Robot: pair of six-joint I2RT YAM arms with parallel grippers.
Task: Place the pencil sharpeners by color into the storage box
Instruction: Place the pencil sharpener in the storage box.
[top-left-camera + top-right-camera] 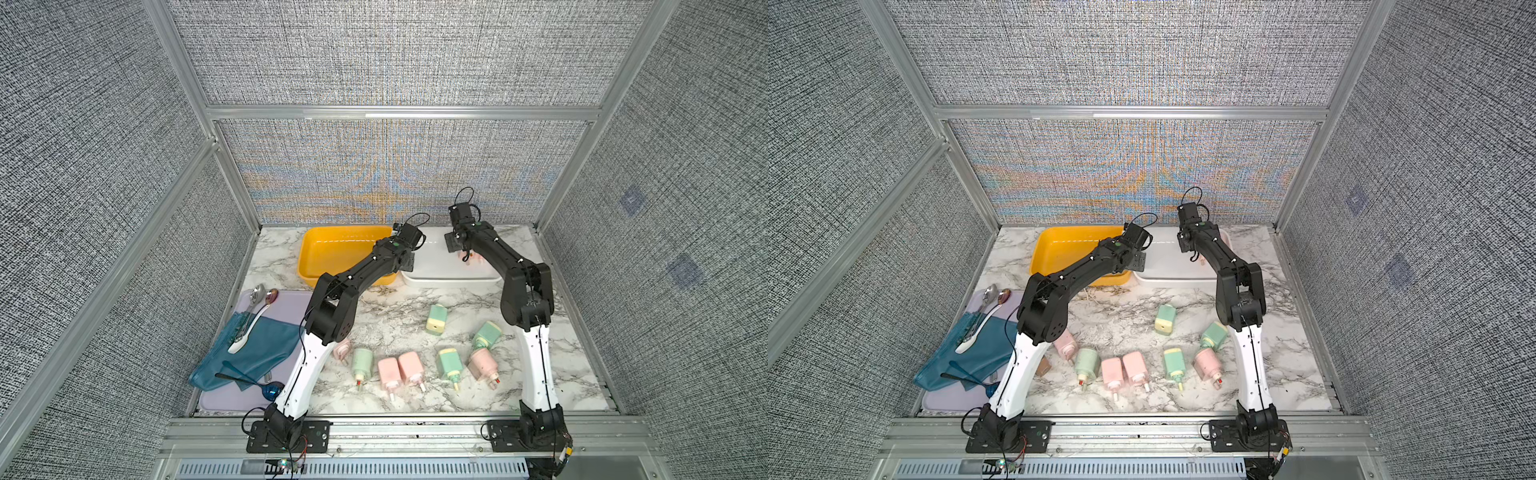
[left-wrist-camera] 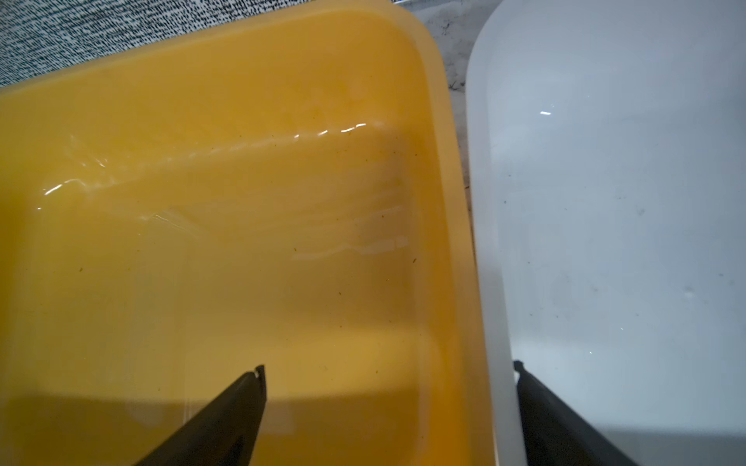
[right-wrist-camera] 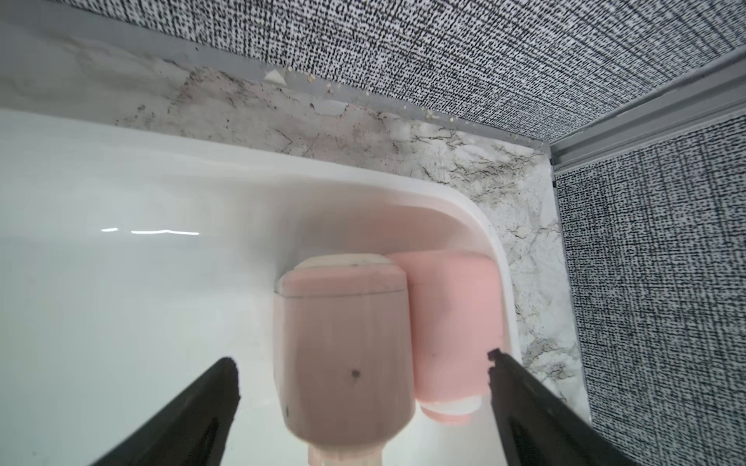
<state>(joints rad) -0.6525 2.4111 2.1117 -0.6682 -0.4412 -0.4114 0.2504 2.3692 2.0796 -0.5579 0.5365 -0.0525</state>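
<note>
While the right hand hangs over the white storage box at one o'clock on the tabletop, its fingers are spread wide: released, gripping nothing. Between them lies a pink pencil sharpener, with a clear gap to that finger. A second pink sharpener sits tight against it, tucked into the box's far corner on the three-o'clock side.

Over to the left hand, also wide open and holding nothing. One finger is above the yellow storage box at eleven o'clock, the other above the white one, straddling the two neighbouring rims.

Now the loose ones, and there are eight out on the marble. A lone mint sharpener sits near the centre. At four o'clock a tilted mint sharpener is just beside a pink sharpener with a red tip. At five there's a mint sharpener with a cream crank. Dead on six, a pink pair lies side by side, touching. Toward seven a mint sharpener by the left arm sits next to a half-hidden pink sharpener behind that arm.

At eight o'clock, a lavender tray carries a blue cloth and spoons.
</note>
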